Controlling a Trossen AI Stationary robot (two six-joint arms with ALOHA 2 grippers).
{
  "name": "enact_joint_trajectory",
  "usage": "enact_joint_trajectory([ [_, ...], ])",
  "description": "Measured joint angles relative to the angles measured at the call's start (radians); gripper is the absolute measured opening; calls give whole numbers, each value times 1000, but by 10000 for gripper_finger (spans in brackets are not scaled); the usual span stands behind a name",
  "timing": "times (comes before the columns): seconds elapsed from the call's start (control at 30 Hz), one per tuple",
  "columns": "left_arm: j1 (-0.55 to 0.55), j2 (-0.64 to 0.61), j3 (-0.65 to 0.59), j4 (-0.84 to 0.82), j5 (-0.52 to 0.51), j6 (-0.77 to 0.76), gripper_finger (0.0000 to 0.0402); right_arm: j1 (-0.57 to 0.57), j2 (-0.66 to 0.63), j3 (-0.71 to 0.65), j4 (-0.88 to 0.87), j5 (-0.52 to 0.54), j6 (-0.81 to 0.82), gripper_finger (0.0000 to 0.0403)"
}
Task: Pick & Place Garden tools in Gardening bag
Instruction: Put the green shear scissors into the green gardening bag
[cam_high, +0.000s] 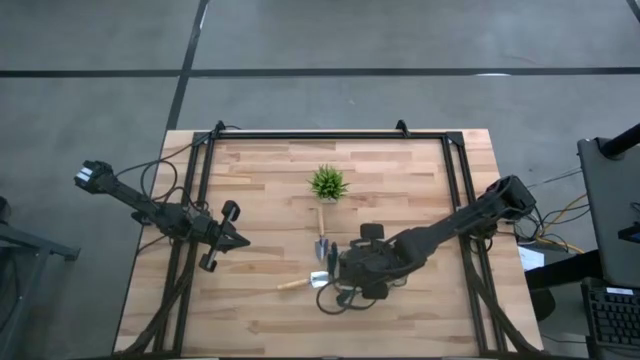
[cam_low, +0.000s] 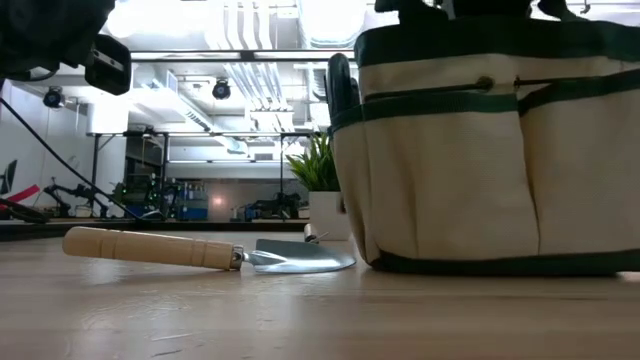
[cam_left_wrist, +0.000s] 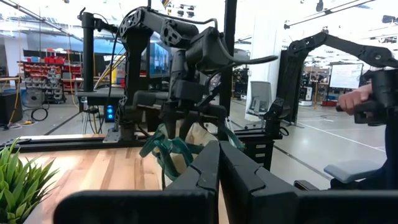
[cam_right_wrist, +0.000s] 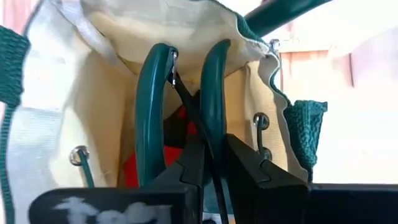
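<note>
The gardening bag (cam_low: 490, 150) sits on the bench (cam_high: 260, 320) toward the right arm's side, with a pair of green-handled shears (cam_right_wrist: 180, 112) standing in its mouth and something red down inside. The right gripper (cam_right_wrist: 214, 168) is right over the bag mouth, fingers pinched together around one shear handle. One wooden-handled trowel (cam_low: 205, 250) lies flat just beside the bag, another (cam_high: 321, 232) lies between it and the little potted plant (cam_high: 327, 183), and the left gripper (cam_high: 238, 240) hangs closed, well apart from it all.
</note>
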Motion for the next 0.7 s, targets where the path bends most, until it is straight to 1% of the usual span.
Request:
enact_joint_trajectory([
  [0.1, 0, 0, 0, 0, 0, 0, 12, 9, 0, 23, -21, 2, 5, 32],
  [0.17, 0, 0, 0, 0, 0, 0, 12, 18, -1, 42, -47, 30, 18, 32],
  [0.37, 0, 0, 0, 0, 0, 0, 12, 77, -11, 82, -145, 190, 77, 31],
  [0.53, 0, 0, 0, 0, 0, 0, 12, 128, -39, 78, -150, 286, 106, 31],
  [0.7, 0, 0, 0, 0, 0, 0, 12, 197, -82, 64, -152, 418, 129, 31],
])
